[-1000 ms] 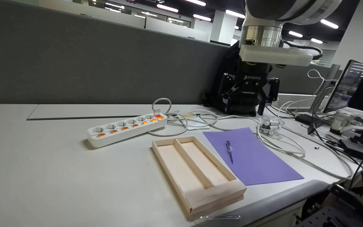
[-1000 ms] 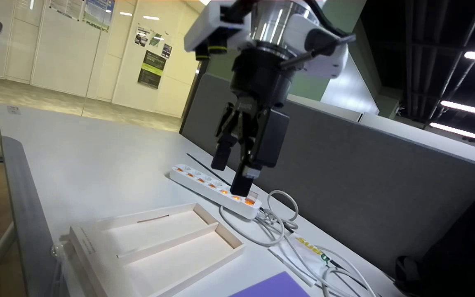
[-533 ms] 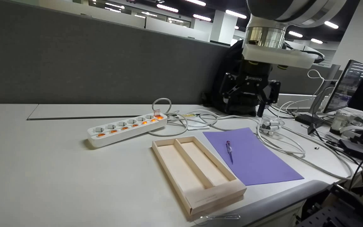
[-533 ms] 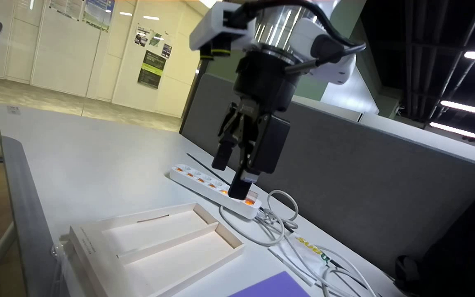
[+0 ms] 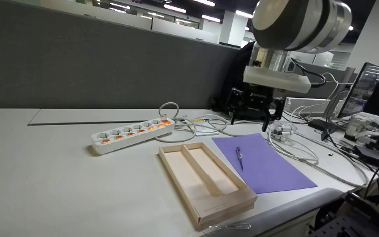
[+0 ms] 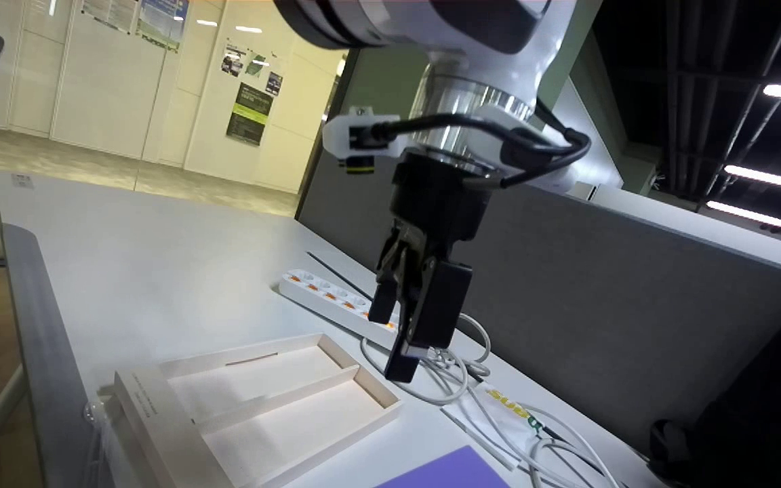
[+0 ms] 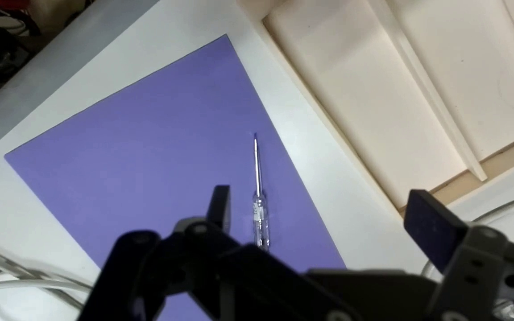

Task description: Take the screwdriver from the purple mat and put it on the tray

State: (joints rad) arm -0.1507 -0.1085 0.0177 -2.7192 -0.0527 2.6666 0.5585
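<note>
The screwdriver (image 5: 240,158) lies on the purple mat (image 5: 271,168), near the mat's tray-side edge. The wrist view shows its metal shaft and clear handle (image 7: 260,216) on the mat (image 7: 150,142); the handle's end is hidden behind a finger linkage. In an exterior view only a corner of the mat (image 6: 455,471) shows and the screwdriver is out of view. The empty light-wood tray (image 5: 227,203) lies beside the mat; it also shows in the wrist view (image 7: 431,96). My gripper (image 5: 248,125) is open and empty, above the table; its fingers are wide apart in the wrist view (image 7: 324,211).
A white power strip (image 5: 132,136) lies behind the tray. White cables (image 5: 293,151) run along the mat's far side. A clear plastic item (image 5: 232,226) lies at the table's front edge. A grey partition (image 5: 110,65) and a dark bag (image 5: 232,95) stand behind. A monitor (image 5: 362,87) stands at one side.
My gripper has come down lower over the table and shifted slightly, mostly in the last half second. It stays open. The screwdriver, mat and tray have not moved.
</note>
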